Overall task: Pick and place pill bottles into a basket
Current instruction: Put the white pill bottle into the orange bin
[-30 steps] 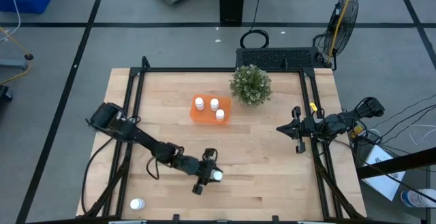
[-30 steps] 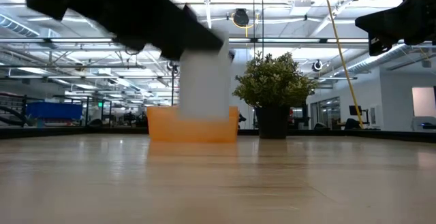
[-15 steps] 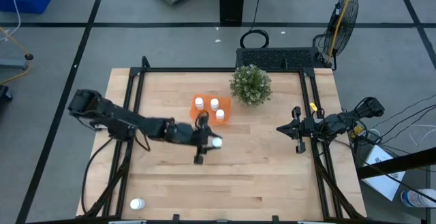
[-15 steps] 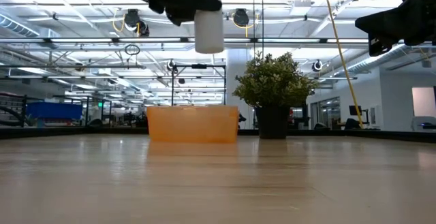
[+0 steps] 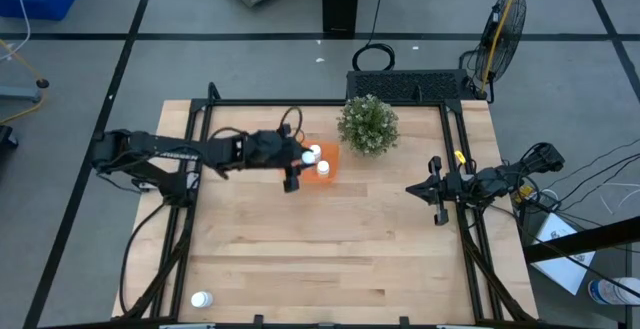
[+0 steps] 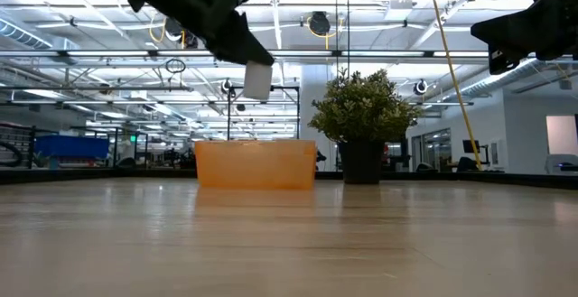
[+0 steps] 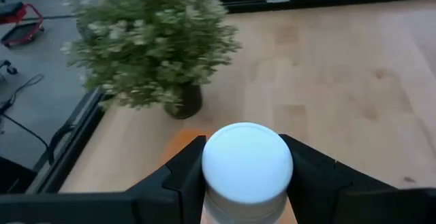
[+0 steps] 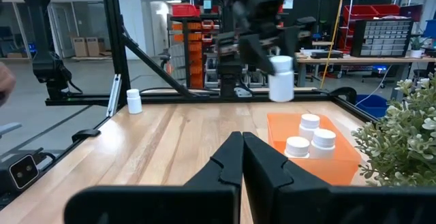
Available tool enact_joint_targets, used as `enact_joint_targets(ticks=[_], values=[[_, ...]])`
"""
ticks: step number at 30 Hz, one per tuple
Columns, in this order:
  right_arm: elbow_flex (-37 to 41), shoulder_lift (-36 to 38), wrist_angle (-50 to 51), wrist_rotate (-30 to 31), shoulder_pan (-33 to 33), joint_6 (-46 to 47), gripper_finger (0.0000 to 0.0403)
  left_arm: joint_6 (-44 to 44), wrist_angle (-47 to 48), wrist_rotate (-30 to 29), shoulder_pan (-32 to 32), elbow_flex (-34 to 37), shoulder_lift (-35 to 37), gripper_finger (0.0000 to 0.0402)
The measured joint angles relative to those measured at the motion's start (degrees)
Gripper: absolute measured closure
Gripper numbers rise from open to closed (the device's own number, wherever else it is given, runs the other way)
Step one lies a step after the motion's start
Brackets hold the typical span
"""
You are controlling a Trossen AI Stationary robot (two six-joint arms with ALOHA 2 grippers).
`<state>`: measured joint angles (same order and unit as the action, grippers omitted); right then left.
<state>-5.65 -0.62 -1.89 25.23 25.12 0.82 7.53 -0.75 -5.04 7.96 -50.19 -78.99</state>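
Note:
My left gripper (image 5: 302, 159) is shut on a white pill bottle (image 6: 256, 81), which it holds in the air over the left part of the orange basket (image 5: 334, 153). The same basket shows in the low view (image 6: 255, 164). Three white-capped bottles (image 8: 310, 137) stand inside the basket. One more bottle (image 5: 201, 299) stands on the table near its near left corner. My right gripper (image 5: 437, 193) is shut and empty at the table's right side, well above the table. My left gripper pinches the bottle's body just below the cap (image 7: 247, 161) between its two fingers (image 7: 178, 178), one on each side. The fingers come slanting down from the table's left. The bottle stays about upright, cap up, clear of the basket and the table.
A bushy green plant in a dark pot (image 5: 368, 125) stands just right of the basket at the far edge. A dark frame (image 5: 200, 129) runs round the table. Bare wood (image 5: 340, 249) takes up the middle and near part.
My left gripper has carried the pill bottle from the table's near middle toward the far edge and up, ending over the basket's left part. It stays shut on the bottle, which stays clear of the table.

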Motion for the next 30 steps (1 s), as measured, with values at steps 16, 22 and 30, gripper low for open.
enact_joint_targets(ticks=[16, 22, 30], values=[[0.00, 0.00, 0.00, 0.00, -0.01, -0.01, 0.0403, -3.09, -15.25, 13.26, 13.45, 10.13, -0.52, 0.0239], [0.00, 0.00, -0.02, 0.00, -0.01, 0.00, 0.0403, -3.61, -20.45, 13.19, 13.34, 14.63, -0.52, 0.0236], [0.00, 0.00, -0.01, 0.00, -0.01, -0.01, 0.0403, -3.74, -24.56, 13.81, 13.30, 18.94, -0.52, 0.0239]])
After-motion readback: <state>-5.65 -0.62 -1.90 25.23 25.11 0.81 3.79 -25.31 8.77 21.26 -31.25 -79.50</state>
